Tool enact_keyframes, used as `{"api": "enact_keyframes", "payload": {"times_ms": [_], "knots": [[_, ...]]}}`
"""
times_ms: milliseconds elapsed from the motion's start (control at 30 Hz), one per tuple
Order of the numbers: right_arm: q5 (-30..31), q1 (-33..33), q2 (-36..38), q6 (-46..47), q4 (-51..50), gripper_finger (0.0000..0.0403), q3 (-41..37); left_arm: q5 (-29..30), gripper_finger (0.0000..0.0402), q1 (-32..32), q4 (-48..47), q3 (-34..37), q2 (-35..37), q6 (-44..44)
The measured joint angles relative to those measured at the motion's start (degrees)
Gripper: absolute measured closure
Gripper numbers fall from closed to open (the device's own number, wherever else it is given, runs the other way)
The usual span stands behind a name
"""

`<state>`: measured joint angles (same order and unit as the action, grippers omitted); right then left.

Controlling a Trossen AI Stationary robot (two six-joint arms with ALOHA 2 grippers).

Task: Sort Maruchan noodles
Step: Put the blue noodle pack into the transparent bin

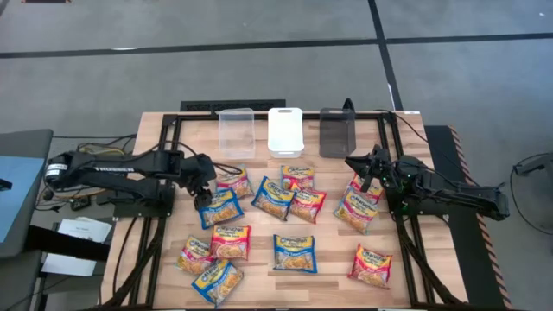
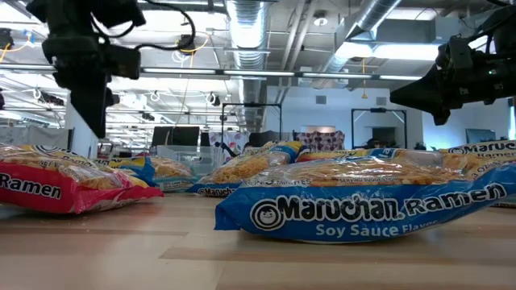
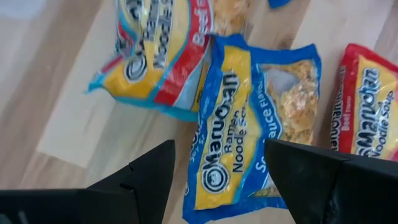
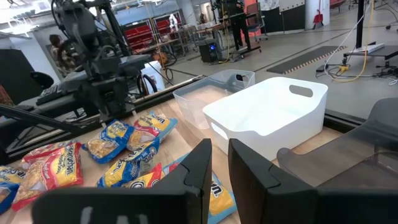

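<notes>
Step in hand, by the look of it: first pick with the left hand (image 3: 217,171). Hovers above the blue-and-yellow flat plastic Maruchan soy sauce packet (image 1: 221,207) on the left side of the pale wooden desk (image 1: 337,259), fingers spread wide, nothing held.

To do it well:
- Straddle the packet across its short width, not the diagonal; in the left wrist view the packet (image 3: 255,118) sits skewed between the fingers, so rotate the wrist a bit first.
- Descend straight, pinch at mid-body where the noodle block gives stiffness; wrapper edges likely slip.
- Watch the neighbour: red-and-yellow beef packet (image 3: 155,50) overlaps or touches the target's top edge, cannot tell which. Lift slowly to avoid dragging it.
- Destination row at desk's far edge: clear plastic rectangular bin (image 1: 236,131), white plastic bin with handle slots (image 1: 286,130), dark translucent bin (image 1: 338,131). All look empty, so sorting not begun.

Remaining packets scattered over desk left, centre and right, about a dozen, none stacked high.

Pose: left arm reaches in from the left edge, elbow bent, wrist pitched down over the packet. Right hand (image 1: 369,177) raised near the right packet cluster, aimed roughly toward the bins, fingers nearly together with a narrow gap, gripping nothing.
</notes>
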<state>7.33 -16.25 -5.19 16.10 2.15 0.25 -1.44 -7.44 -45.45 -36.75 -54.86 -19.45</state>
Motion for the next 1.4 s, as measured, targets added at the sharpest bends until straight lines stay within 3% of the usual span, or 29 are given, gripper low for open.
{"api": "enact_keyframes", "payload": {"times_ms": [500, 1067, 1200, 1400], "knots": [[-0.02, 0.00, 0.00, 0.00, 0.00, 0.0322, 0.00, -3.14, 0.0167, -2.80, 7.38, 5.93, -1.83, 2.49], [0.00, 0.00, 0.01, 0.00, 0.00, 0.0322, 0.02, -7.01, 0.0168, -2.91, 15.23, 8.00, -13.67, 2.92], [-0.02, -0.01, 0.02, 0.00, 0.00, 0.0322, 0.02, -10.35, 0.0188, -2.91, 17.47, 7.94, -16.38, 2.84], [-0.02, -0.01, 0.02, 0.00, 0.00, 0.0322, 0.02, -11.18, 0.0250, -2.97, 18.01, 7.75, -18.63, 2.48]]}}
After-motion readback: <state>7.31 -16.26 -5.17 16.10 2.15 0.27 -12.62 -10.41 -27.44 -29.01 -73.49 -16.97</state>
